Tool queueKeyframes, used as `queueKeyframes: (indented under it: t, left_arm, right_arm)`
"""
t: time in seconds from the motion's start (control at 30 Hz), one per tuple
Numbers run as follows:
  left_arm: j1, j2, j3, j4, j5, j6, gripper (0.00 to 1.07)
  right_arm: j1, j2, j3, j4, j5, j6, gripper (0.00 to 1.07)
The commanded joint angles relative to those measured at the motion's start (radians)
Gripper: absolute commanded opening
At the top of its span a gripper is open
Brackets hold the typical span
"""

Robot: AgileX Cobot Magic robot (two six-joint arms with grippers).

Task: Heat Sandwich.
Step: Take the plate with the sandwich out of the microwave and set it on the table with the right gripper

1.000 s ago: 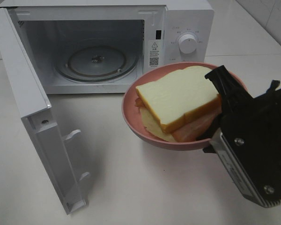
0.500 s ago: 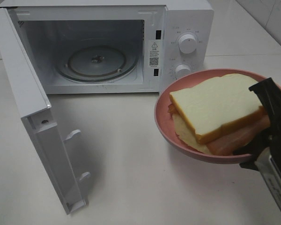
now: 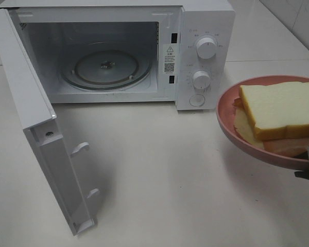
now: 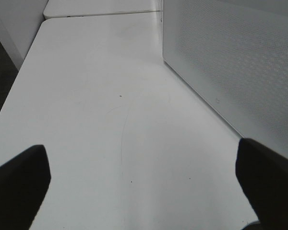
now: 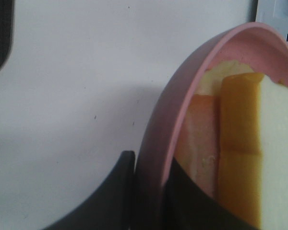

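White table (image 3: 159,175) spreads wide, and sitting right on it is the white microwave (image 3: 195,51), door (image 3: 46,149) swung open, its lower edge near the tabletop.

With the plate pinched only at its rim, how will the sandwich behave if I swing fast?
The sandwich lies loose in the pink plate, so it may slide. Its stacked slices could shift apart. The right gripper pinches only the rim, so the plate might tilt.

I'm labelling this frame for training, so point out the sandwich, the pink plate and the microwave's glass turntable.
sandwich (image 3: 280,108), exterior high view, on the pale top slice of bread.
pink plate (image 3: 227,110), exterior high view, on the bare inner wall at its left rim.
glass turntable (image 3: 90,67), exterior high view, on the glass left of its centre hub.
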Motion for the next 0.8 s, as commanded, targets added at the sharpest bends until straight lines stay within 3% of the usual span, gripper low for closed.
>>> queueKeyframes:
  t: [0.03, 0.17, 0.8]
  left_arm:
    - [0.003, -0.017, 0.002, -0.007, -0.008, 0.0, 0.98]
    - [0.003, -0.017, 0.002, -0.007, -0.008, 0.0, 0.98]
    - [0.003, -0.017, 0.002, -0.007, -0.008, 0.0, 0.98]
  right_arm:
    - [0.002, -0.011, -0.001, -0.047, -0.021, 0.058, 0.0]
    - [0.002, -0.011, -0.001, -0.152, -0.019, 0.215, 0.0]
    - [0.002, 0.111, -0.001, -0.385, 0.044, 0.677, 0.0]
